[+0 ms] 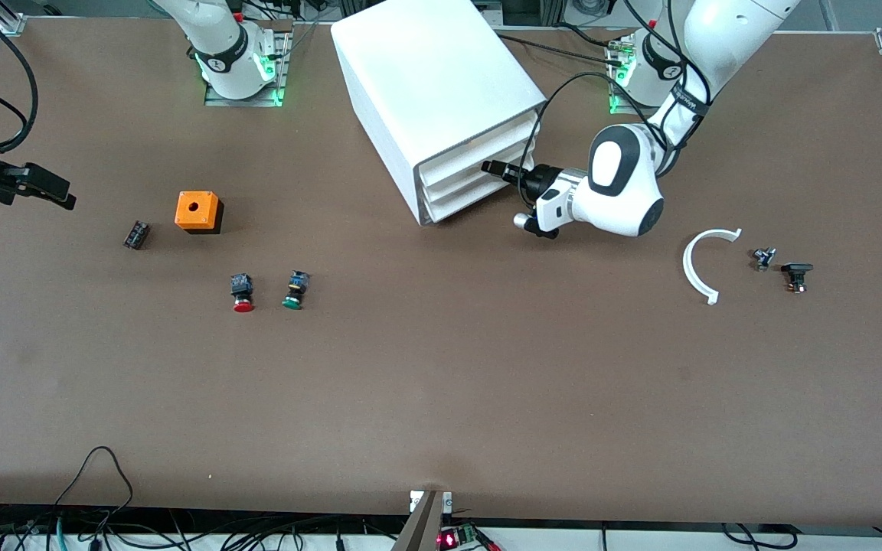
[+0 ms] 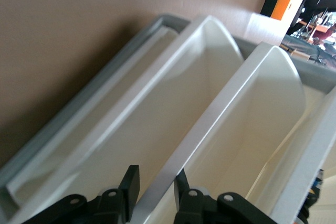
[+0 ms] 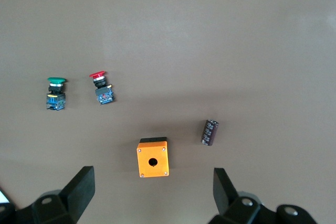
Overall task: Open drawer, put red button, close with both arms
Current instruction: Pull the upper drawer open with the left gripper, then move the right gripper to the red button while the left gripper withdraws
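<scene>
I was on the opening step: the left end effector [image 1: 496, 169], in the upper centre of the front view, was closing on a drawer lip [image 2: 157, 195] of the cabinet [image 1: 433, 84]. I couldn't tell whether that lip belonged to the drawer [image 1: 472, 203] at the bottom. The right end effector [image 1: 66, 200] waited wide open and empty at the frame's left edge region. The red button [image 1: 242, 294] lay on the desk [image 1: 487, 398] at mid-frame beside the green button [image 1: 295, 291], so I judged a straight outward pull came next.

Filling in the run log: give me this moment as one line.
left gripper: closing on drawer front | right gripper: open, waits over orange cube | red button: on table, beside green button
</scene>
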